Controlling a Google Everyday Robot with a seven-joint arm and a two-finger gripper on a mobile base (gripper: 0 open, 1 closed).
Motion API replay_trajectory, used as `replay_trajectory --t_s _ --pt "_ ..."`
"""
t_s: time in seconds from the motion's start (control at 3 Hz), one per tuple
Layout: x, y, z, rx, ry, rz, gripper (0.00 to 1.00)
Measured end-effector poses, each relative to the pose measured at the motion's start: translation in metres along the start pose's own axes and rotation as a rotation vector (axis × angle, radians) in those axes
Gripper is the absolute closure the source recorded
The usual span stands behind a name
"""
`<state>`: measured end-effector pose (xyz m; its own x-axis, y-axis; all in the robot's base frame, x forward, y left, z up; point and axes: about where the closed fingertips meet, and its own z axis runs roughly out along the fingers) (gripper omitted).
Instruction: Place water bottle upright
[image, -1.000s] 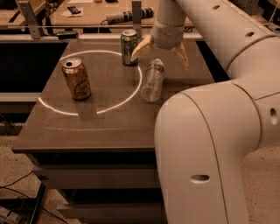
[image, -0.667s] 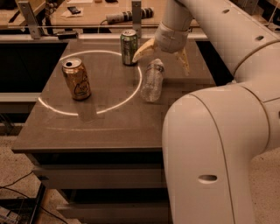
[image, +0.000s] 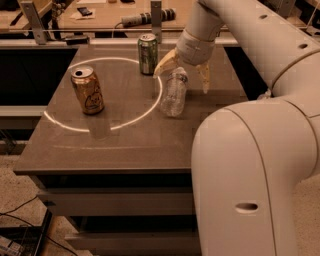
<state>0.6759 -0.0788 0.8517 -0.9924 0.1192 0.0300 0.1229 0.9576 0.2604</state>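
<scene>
Jaws apart; gripper (image: 180, 82) straddles cap of bottle (image: 174, 98), lying on desk (image: 125, 147) near green can (image: 147, 54).

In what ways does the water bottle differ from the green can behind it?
The water bottle is clear plastic; the green can is opaque metal. The water bottle lies on its side under the gripper, between its open fingers; the green can stands straight and free. Both are on the table.
</scene>
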Motion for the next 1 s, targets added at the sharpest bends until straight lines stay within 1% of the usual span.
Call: replay_trajectory --t_s 0.33,0.67,1.0 --pt "0.0048 -0.0013 0.0037 0.003 0.014 -0.001 0.40" --pt "0.0092 -0.0001 0.0066 0.034 0.024 -0.010 0.64" --pt "0.0115 0.0026 0.0034 0.055 0.005 -0.021 0.86"
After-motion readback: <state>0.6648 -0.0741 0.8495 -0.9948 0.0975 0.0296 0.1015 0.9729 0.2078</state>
